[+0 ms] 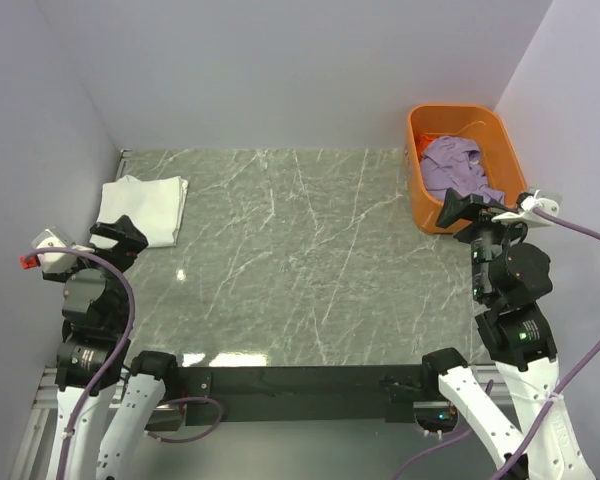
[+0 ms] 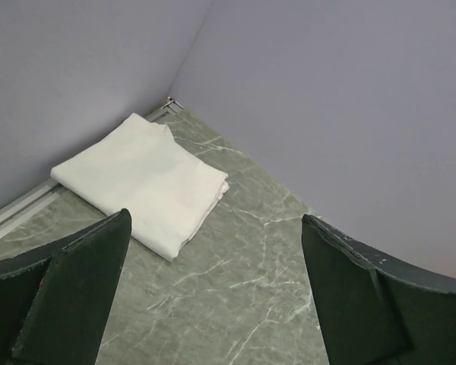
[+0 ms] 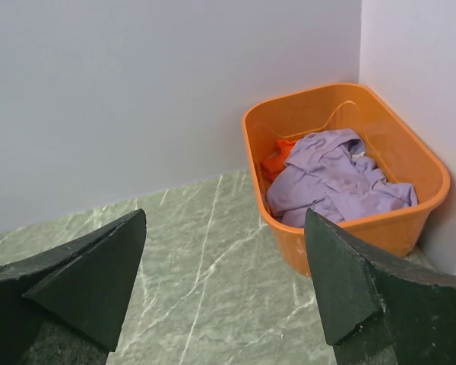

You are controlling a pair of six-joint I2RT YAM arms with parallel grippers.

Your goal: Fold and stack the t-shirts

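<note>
T-shirt, white, folded, long axis left-right.

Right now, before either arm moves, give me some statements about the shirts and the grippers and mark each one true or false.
1. The white t-shirt lies folded on the table near its far left corner. True.
2. The lavender t-shirt is spread flat on the table. False: it lies crumpled inside the orange tub.
3. The right gripper is shut on a shirt. False: its jaws stand open and hold nothing.
4. An orange t-shirt shows in the tub, partly under the lavender one. True.
5. The left gripper is open and empty, facing the white t-shirt. True.
</note>
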